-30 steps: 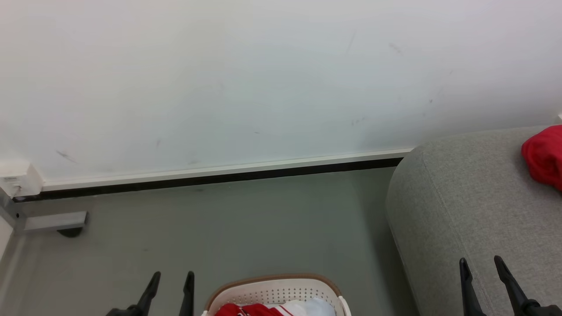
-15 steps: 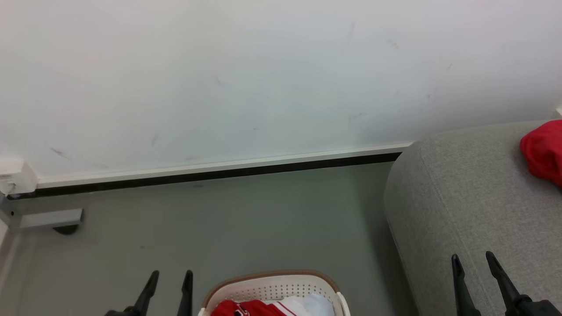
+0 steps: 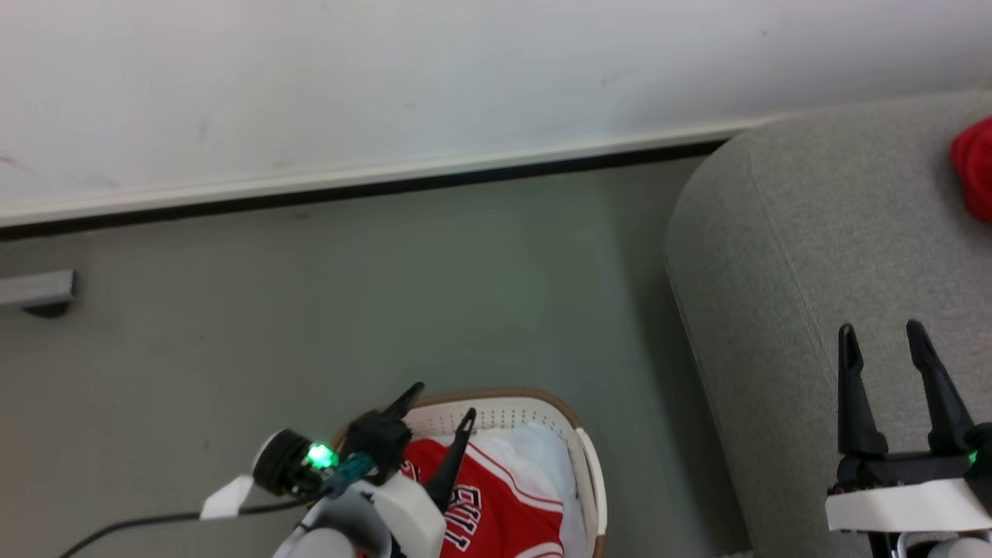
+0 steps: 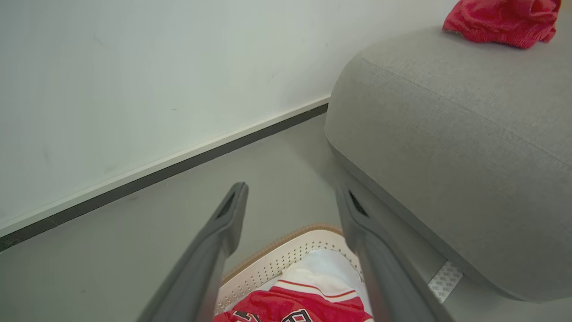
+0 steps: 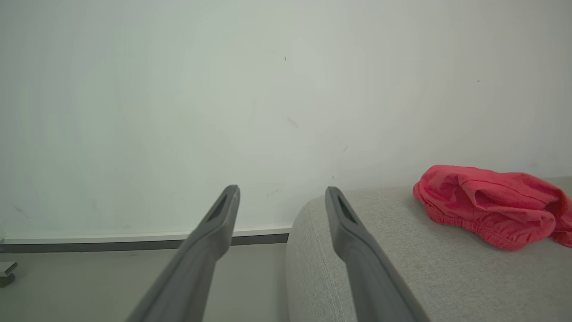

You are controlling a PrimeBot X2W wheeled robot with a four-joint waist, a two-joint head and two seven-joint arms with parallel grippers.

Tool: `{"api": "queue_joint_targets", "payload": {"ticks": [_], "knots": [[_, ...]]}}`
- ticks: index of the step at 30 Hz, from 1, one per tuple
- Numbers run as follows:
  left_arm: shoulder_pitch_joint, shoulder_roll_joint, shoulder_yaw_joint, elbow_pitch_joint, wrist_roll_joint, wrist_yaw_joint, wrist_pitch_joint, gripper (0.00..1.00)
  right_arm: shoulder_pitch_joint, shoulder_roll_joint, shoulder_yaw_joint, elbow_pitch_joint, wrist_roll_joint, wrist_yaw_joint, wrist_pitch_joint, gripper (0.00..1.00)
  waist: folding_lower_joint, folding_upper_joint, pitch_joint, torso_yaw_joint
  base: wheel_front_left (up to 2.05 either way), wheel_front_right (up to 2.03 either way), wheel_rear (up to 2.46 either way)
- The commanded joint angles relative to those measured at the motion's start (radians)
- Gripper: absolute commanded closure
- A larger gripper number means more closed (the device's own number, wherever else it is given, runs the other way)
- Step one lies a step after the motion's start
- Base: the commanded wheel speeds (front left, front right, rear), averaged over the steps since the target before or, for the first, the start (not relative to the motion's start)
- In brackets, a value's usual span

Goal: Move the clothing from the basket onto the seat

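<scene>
Left hand (image 3: 444, 399) spread above basket (image 3: 527, 396); clothing (image 3: 504, 504) inside, just below it; right hand (image 3: 882, 329) spread over seat (image 3: 775, 232)

A plain white wall (image 3: 387, 70), faintly scuffed, meets a smooth grey-green floor (image 3: 349, 294) along a white skirting board (image 3: 349, 177) with a dark strip beneath. A grey fabric sofa (image 3: 790, 248) with rounded edges stands at the right. Light is soft, even.
</scene>
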Motion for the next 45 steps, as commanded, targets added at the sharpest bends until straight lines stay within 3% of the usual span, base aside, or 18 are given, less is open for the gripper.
{"api": "queue_joint_targets", "payload": {"ticks": [1, 12, 17, 26, 35, 36, 37, 38, 39, 45], "knots": [[-0.052, 0.012, -0.029, 0.038, 0.032, -0.012, 0.035, 0.00, -0.035, 0.000, -0.006, -0.018, 0.012, -0.003, 0.001, 0.00, -0.0002, -0.0001, 0.143, -0.055, 0.00, 0.00, 0.00], [-0.314, 0.016, -0.169, 0.395, 0.094, -0.038, 0.204, 0.00, -0.117, 0.001, -0.011, -0.157, 0.028, -0.003, 0.001, 0.00, -0.0002, -0.0001, 0.427, -0.176, 0.00, 0.00, 0.00], [-0.405, 0.024, -0.170, 0.538, 0.088, -0.031, 0.217, 0.00, -0.129, 0.001, -0.009, -0.236, 0.021, -0.003, 0.001, 0.00, -0.0002, -0.0001, 0.541, -0.203, 0.00, 0.00, 0.00], [-0.551, 0.013, -0.174, 0.717, 0.093, -0.009, 0.194, 0.00, -0.114, 0.001, -0.051, -0.342, 0.125, -0.003, 0.001, 0.00, -0.0002, -0.0001, 0.695, -0.196, 0.00, 0.00, 0.00], [-0.612, 0.006, -0.187, 0.844, 0.081, -0.003, 0.122, 0.00, -0.055, 0.001, -0.044, -0.437, 0.104, -0.003, 0.001, 0.00, -0.0002, -0.0001, 0.744, -0.132, 0.12, 0.12, 0.12], [-0.617, 0.004, -0.190, 0.856, 0.081, -0.002, 0.115, 0.26, -0.054, 0.000, -0.043, -0.440, 0.103, -0.003, 0.001, 0.00, -0.0002, -0.0001, 0.745, -0.131, 0.00, 0.00, 0.00], [-0.621, 0.003, -0.193, 0.866, 0.082, -0.003, 0.107, 0.65, -0.055, 0.001, -0.041, -0.440, 0.102, -0.003, 0.001, 0.00, -0.0002, -0.0001, 0.746, -0.130, 0.00, 0.00, 0.00], [-0.621, 0.003, -0.193, 0.866, 0.082, -0.003, 0.107, 0.65, -0.055, 0.001, -0.041, -0.440, 0.102, -0.003, 0.001, 0.00, -0.0002, -0.0001, 0.746, -0.130, 0.00, 0.00, 0.00], [-0.624, 0.003, -0.194, 0.875, 0.079, -0.004, 0.098, 1.00, -0.059, 0.001, -0.037, -0.438, 0.104, -0.003, 0.001, 0.00, -0.0002, -0.0001, 0.745, -0.130, 0.00, 0.00, 0.00], [-0.612, -0.011, -0.182, 0.900, 0.045, -0.012, 0.030, 1.00, -0.098, 0.001, -0.023, -0.402, 0.127, -0.003, 0.001, 0.00, -0.0002, -0.0001, 0.686, -0.132, 0.00, 0.00, 0.00]]}}
